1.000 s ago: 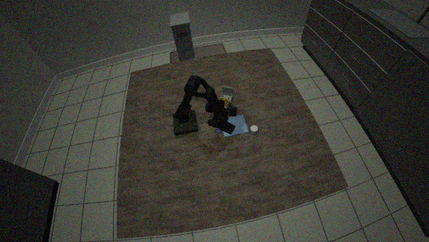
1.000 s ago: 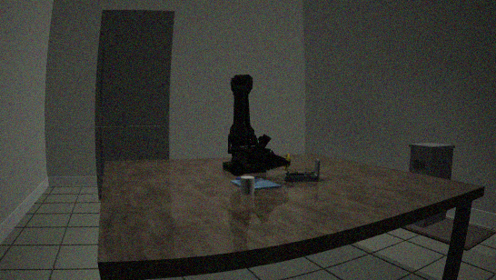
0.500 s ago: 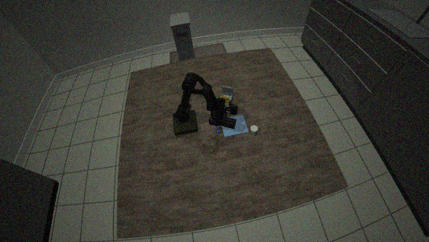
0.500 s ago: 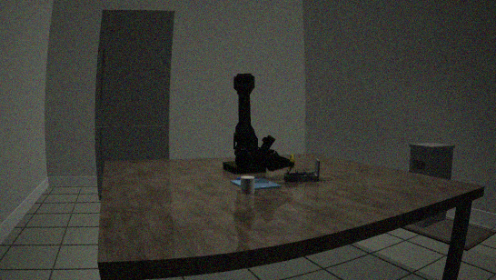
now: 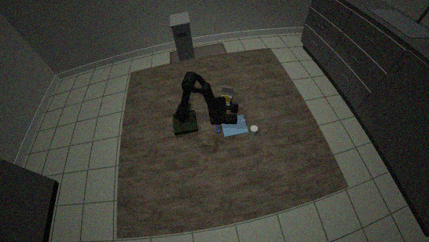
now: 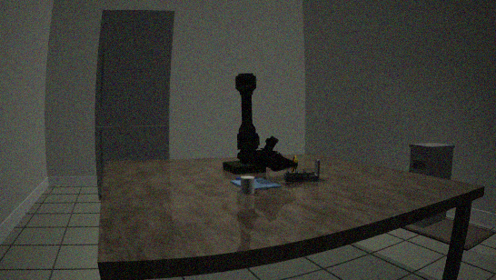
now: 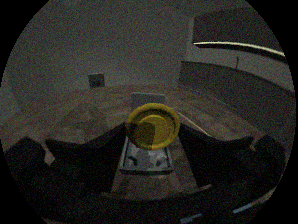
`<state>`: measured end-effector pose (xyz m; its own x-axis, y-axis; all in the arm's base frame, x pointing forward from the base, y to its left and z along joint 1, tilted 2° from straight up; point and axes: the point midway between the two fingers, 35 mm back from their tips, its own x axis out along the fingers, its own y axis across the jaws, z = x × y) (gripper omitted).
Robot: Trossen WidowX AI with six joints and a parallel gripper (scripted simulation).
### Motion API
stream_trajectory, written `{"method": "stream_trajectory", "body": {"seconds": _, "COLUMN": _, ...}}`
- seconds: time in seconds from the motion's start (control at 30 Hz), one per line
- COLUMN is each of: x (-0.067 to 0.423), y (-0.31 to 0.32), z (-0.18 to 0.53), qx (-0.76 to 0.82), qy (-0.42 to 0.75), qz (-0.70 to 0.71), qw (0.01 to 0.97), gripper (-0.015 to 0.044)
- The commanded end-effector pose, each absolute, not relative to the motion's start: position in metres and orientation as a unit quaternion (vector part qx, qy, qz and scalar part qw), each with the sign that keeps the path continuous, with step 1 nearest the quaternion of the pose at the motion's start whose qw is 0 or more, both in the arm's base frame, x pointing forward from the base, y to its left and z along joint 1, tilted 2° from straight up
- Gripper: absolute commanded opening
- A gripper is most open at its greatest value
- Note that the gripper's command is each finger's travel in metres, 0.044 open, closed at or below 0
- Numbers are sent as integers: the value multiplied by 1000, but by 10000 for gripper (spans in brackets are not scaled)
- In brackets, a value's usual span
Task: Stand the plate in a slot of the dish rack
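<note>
Yellow plate (image 7: 152,125) held upright in gripper (image 7: 152,137); grey dish rack (image 7: 148,157) just below.

1. Table (image 6: 182,218) — wood-grained brown top with a glossy, reflective finish.
2. Plate (image 7: 152,125) — yellow, smooth and slightly glossy, like plastic.
3. Arm (image 5: 196,92) — matt black casing.
4. Dish rack (image 6: 302,176) — dark, with one pale metallic-looking upright.
5. Floor (image 5: 78,130) — pale smooth tiles.

The round plate (image 7: 152,125) between the fingers of the black claw (image 7: 152,137) is yellow. Just below it the small dish rack (image 7: 148,157) looks pale grey, though the light is poor. Beside the claw lie a light blue square cloth (image 5: 236,128) and a white cylindrical cup (image 5: 254,129) on the brown wood-grain table (image 5: 236,181).
</note>
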<state>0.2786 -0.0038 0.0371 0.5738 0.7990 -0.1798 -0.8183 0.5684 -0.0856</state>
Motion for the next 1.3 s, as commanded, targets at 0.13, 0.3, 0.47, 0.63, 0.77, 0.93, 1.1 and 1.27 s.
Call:
{"method": "stream_trajectory", "body": {"seconds": 0.13, "x": 276, "y": -2, "z": 21, "qx": -68, "qy": 67, "qz": 459, "qw": 883, "gripper": 0}}
{"method": "stream_trajectory", "body": {"seconds": 0.3, "x": 277, "y": -3, "z": 25, "qx": -73, "qy": 64, "qz": 459, "qw": 883, "gripper": 0}}
{"method": "stream_trajectory", "body": {"seconds": 0.47, "x": 277, "y": -3, "z": 25, "qx": -73, "qy": 64, "qz": 459, "qw": 883, "gripper": 0}}
{"method": "stream_trajectory", "body": {"seconds": 0.63, "x": 277, "y": -3, "z": 25, "qx": -73, "qy": 64, "qz": 459, "qw": 883, "gripper": 79}}
{"method": "stream_trajectory", "body": {"seconds": 0.77, "x": 277, "y": -3, "z": 25, "qx": -73, "qy": 64, "qz": 459, "qw": 883, "gripper": 184}}
{"method": "stream_trajectory", "body": {"seconds": 0.93, "x": 277, "y": -3, "z": 25, "qx": -73, "qy": 64, "qz": 459, "qw": 883, "gripper": 315}}
{"method": "stream_trajectory", "body": {"seconds": 1.1, "x": 277, "y": -3, "z": 25, "qx": -73, "qy": 64, "qz": 459, "qw": 883, "gripper": 400}}
{"method": "stream_trajectory", "body": {"seconds": 1.27, "x": 277, "y": -3, "z": 25, "qx": -73, "qy": 64, "qz": 459, "qw": 883, "gripper": 400}}
